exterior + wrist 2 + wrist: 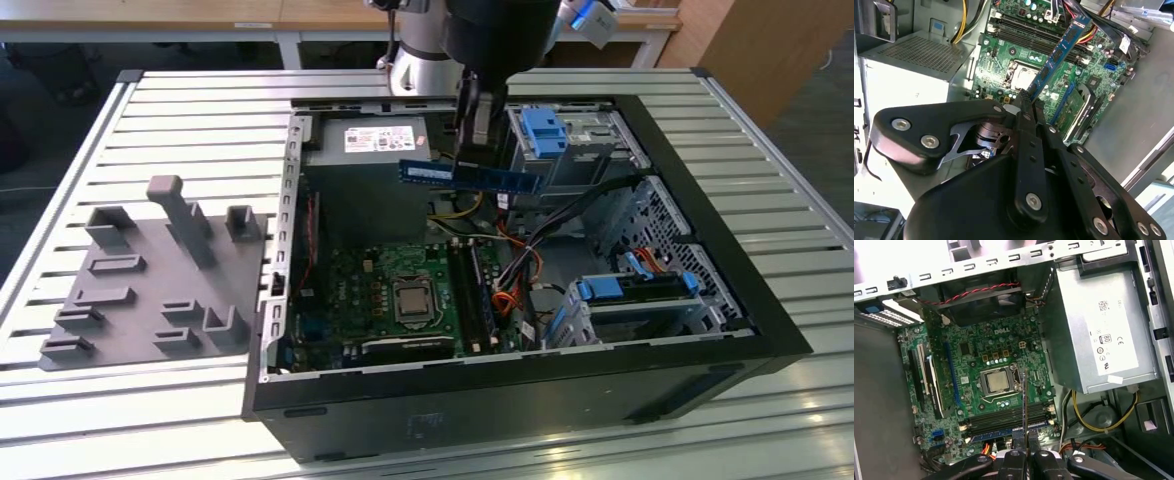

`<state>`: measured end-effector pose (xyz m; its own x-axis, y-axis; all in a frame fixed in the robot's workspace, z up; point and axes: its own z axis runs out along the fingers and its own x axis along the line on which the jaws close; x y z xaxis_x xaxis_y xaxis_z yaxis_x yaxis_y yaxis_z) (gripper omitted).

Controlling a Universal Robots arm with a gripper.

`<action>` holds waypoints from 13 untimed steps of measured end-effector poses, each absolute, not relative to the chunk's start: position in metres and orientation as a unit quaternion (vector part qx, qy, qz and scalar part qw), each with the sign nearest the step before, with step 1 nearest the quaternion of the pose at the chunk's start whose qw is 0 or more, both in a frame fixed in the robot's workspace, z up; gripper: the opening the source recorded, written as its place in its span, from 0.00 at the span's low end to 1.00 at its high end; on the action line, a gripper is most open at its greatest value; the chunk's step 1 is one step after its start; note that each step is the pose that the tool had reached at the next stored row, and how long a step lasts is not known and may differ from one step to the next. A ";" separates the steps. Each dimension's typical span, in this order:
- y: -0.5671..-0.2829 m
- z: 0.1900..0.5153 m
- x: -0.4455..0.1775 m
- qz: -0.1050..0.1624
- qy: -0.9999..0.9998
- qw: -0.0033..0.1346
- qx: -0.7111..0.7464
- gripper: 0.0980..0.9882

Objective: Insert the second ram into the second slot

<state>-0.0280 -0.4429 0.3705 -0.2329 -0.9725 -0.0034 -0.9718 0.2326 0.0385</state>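
Exterior view, dial centred on the open computer case [534,400], which lies on its side on a slatted metal tabletop [200,110].

- Pincer [471,150] comes down from 12 o'clock, clamped narrow on the second ram [511,179] at about mid-length, gripping its upper edge.
- Second ram: blue stick, long axis roughly level, in the air at 12 o'clock inside the case opening. It hangs in front of the grey power-supply box [367,140], which sits at 11 o'clock. It is not seated.
- Motherboard [387,270] on the case floor at 7 o'clock, with the processor socket [407,300] on it. Memory slots [474,290] at 6 o'clock, well below the stick.
- Grey fixture plate [147,270] on the tabletop at 9 o'clock, outside the case.

Second wrist view: pincer [1026,102] closed on one long edge of the second ram [1064,47]. The stick juts out over the motherboard [1014,60], apart from it.

First wrist view: second ram [1024,400] seen edge-on as a thin line rising from the pincer [1024,455]. It crosses over the memory slots [1004,417], beside the processor socket [999,382].
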 end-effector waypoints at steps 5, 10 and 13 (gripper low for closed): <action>-0.443 0.370 -0.028 -0.016 -0.793 0.010 0.608 0.04; -0.443 0.371 -0.028 -0.016 -0.801 0.010 0.598 0.04; -0.443 0.371 -0.028 -0.017 -0.805 0.010 0.593 0.04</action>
<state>-0.0281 -0.4429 0.3705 -0.2971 -0.9548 -0.0034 -0.9542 0.2968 0.0385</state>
